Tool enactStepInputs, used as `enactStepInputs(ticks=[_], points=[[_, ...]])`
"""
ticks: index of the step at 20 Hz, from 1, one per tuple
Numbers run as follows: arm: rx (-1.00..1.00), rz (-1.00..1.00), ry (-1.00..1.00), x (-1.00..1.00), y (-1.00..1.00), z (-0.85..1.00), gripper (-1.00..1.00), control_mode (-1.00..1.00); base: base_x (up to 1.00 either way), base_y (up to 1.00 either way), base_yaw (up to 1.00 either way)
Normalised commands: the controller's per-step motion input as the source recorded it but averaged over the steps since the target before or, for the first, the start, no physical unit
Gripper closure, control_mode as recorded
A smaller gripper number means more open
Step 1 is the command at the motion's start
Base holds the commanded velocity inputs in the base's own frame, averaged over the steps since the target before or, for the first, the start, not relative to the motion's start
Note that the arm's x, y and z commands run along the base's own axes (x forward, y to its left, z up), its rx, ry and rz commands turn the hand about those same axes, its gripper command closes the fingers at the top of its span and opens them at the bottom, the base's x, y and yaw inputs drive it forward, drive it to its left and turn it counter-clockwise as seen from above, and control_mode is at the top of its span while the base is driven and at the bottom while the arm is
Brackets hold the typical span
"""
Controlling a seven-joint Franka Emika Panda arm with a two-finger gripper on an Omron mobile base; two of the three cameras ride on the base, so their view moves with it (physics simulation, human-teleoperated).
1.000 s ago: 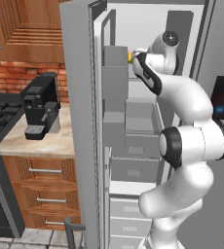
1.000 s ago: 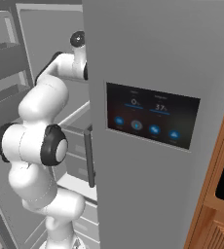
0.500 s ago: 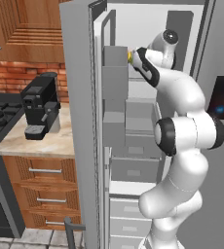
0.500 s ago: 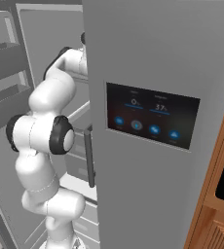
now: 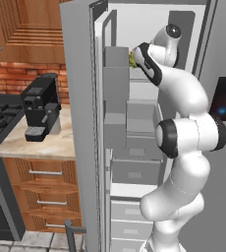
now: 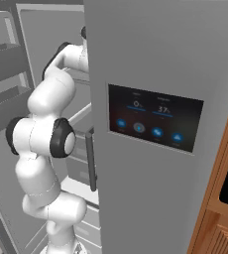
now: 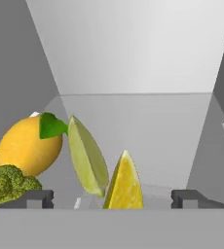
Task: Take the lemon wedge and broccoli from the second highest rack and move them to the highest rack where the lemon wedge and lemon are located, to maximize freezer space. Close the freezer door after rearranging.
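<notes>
The yellow wedge [image 7: 124, 182] is standing between the wide-spread tips of the claw [image 7: 113, 198] on the top rack, unheld, beside the broccoli [image 7: 8, 185]. Behind it, the green wedge [image 7: 88, 156] is leaning, and the lemon [image 7: 28, 144] is sitting; a careless pull-back is risking toppling them.

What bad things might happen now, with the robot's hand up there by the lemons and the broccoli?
The yellow lemon wedge stands on edge between the open gripper fingertips; a sideways pull-out might tip it. The greenish wedge leans beside it and could topple too. The broccoli sits close by the left fingertip, near the whole lemon, so a swing might nudge it.
</notes>
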Motion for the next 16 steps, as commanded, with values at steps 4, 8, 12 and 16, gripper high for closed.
enactStepInputs(ticks=[4,8,12,16], points=[[0.0,0.0,-0.14,-0.43,0.31,0.1,-1.0,-1.0,0.0,0.0,0.0],[0.0,0.0,-0.19,-0.49,0.31,0.09,-1.0,-1.0,0.0,0.0,0.0],[0.0,-0.01,-0.08,-0.61,0.24,0.05,-1.0,-1.0,0.0,0.0,0.0],[0.0,-0.06,-0.01,-0.79,0.06,0.3,-1.0,-1.0,0.0,0.0,0.0]])
